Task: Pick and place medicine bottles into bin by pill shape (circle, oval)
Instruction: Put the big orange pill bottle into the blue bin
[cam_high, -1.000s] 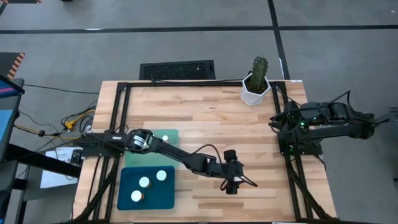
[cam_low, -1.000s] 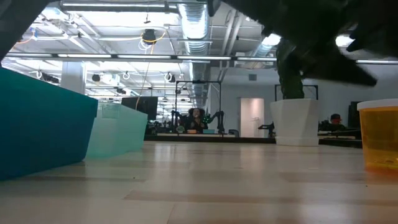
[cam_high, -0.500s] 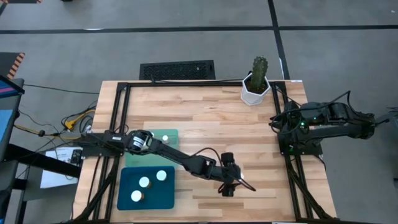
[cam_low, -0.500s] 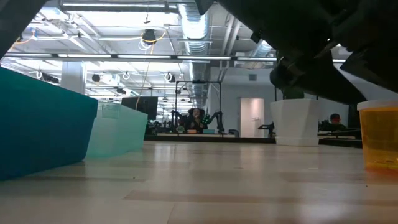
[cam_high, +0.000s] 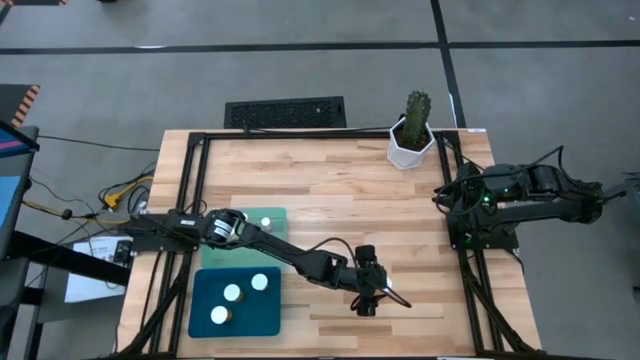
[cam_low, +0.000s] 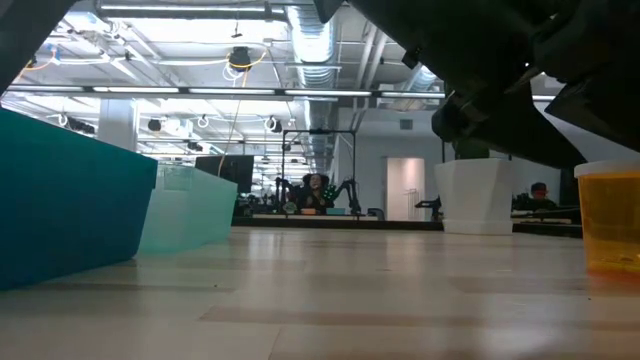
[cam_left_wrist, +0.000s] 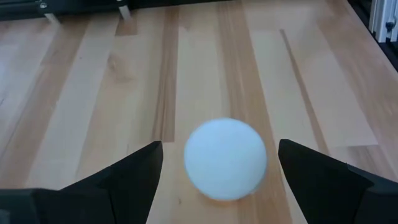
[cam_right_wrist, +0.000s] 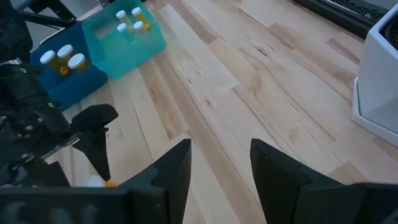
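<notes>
Pale wooden planks make up the table (cam_high: 330, 180), framed by black rails and seen from straight above against a grey floor; near the lower left of the frame sit two trays, a dark teal tray (cam_high: 236, 303) holding three white-capped medicine bottles (cam_high: 232, 293), and just above it a lighter mint tray (cam_high: 245, 236) largely hidden under the left arm, with one cap showing; the left arm stretches diagonally from the left edge towards the lower centre, where the left gripper (cam_high: 367, 301) hangs over a lone bottle (cam_left_wrist: 226, 158); from the wrist camera that bottle's round white cap lies between the two dark fingers (cam_left_wrist: 134, 174), which stand spread wide on either side without touching it; in the table-level view its amber body (cam_low: 609, 218) stands at the far right edge; the right gripper (cam_right_wrist: 219, 163) waits folded at the right edge, its fingers parted and holding nothing; a white pot with a green cactus (cam_high: 412, 130) stands at the upper right
</notes>
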